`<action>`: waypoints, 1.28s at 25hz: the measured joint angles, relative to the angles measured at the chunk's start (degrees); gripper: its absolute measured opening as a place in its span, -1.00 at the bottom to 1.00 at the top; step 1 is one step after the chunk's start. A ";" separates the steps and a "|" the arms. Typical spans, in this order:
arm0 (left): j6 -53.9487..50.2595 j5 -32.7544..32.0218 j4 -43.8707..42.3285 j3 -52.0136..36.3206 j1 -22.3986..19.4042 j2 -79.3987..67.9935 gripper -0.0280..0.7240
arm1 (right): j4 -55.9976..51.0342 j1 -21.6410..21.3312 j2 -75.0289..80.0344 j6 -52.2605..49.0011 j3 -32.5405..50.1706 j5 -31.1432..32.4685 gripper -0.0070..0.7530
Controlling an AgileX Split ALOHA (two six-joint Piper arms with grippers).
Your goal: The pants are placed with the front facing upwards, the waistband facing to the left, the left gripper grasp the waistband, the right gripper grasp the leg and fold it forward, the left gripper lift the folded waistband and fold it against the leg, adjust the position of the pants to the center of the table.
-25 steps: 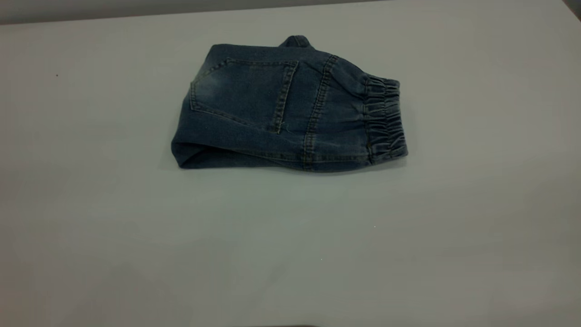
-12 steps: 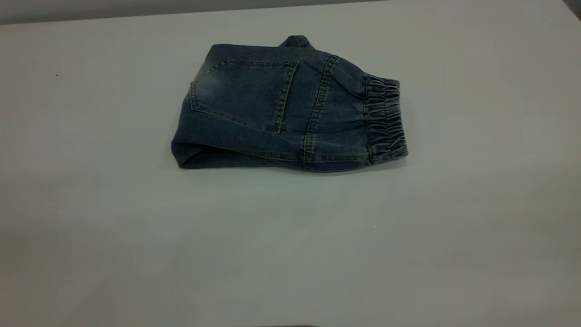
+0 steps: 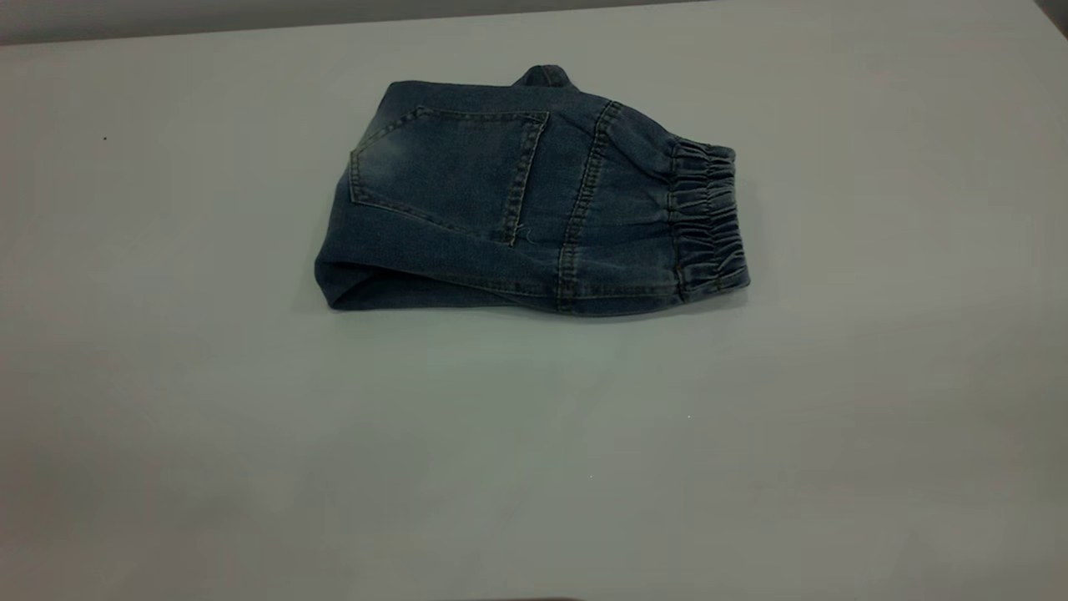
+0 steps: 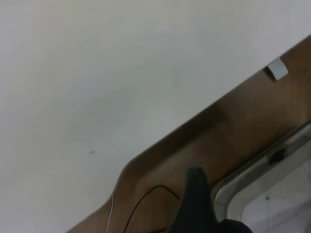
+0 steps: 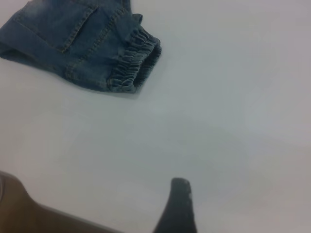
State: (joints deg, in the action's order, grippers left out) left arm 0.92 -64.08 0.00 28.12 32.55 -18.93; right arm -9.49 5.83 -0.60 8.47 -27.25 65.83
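**Folded pants lying alone on surface, both grippers pulled away**

Left gripper (image 4: 197, 204): only one dark finger is showing in the left wrist view, hanging over the brown edge strip (image 4: 204, 141) beside the white surface (image 4: 97, 73). It is touching nothing and holding nothing; whether the fingers are apart or together cannot be told. A thin black cable (image 4: 141, 204) is lying on the brown strip next to it.

Right gripper (image 5: 177, 208): again a single dark finger is showing, hovering over bare surface well apart from the pants (image 5: 73, 39), with nothing held. How far open it is cannot be told.

In the exterior view neither arm is appearing. The pants (image 3: 517, 200) are sitting folded into a compact block, back patch pocket (image 3: 450, 171) facing up with tan stitching. The waistband (image 3: 709, 221), ruched and darker, is forming the pants' right end; the fold is running along the pants' left end. A small flap of denim is poking out behind the pants' far edge. The surface (image 3: 534, 459) is spreading wide in front of the pants.

Against the earlier exterior frames, the pants are lying in the same spot and same shape; nothing is shifting.
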 joint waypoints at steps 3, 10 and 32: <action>-0.11 0.12 0.00 -0.05 0.00 0.00 0.48 | 0.00 0.00 0.00 0.00 0.00 0.00 0.46; -0.18 0.12 0.00 -0.05 0.00 0.00 0.48 | 0.00 0.00 0.00 0.00 0.00 -0.05 0.46; -0.13 -0.57 0.39 -0.05 -30.99 19.98 0.48 | -0.17 -4.86 0.00 -0.01 0.00 -0.05 0.46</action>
State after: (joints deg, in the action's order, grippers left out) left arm 0.79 -64.65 0.39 28.07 1.56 1.04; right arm -9.65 0.97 -0.60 8.46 -27.25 65.78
